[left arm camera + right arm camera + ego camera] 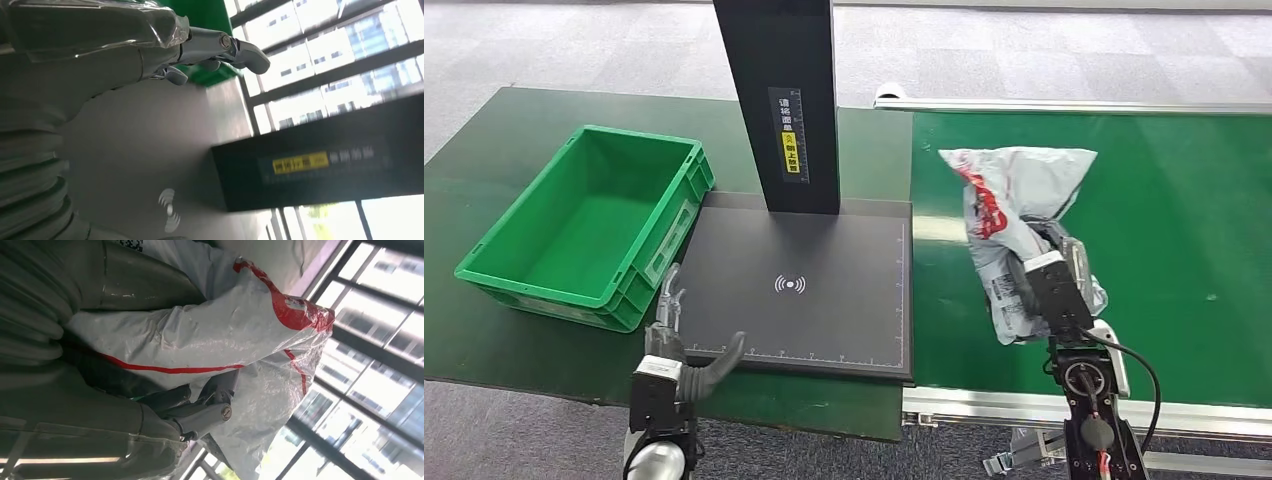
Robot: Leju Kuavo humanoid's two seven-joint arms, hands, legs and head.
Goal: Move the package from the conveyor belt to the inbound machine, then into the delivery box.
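A grey plastic package with red print is held in the air above the green conveyor belt. My right hand grips its lower part; in the right wrist view the fingers and thumb wrap the crumpled package. The black inbound machine with its scan pad and upright post lies left of the belt. My left hand hovers at the pad's front left corner, fingers apart and holding nothing; the left wrist view shows its fingers above the pad.
An empty green delivery box sits on the green table, left of the machine. The machine's post rises at the pad's back edge. A metal rail runs along the belt's near side.
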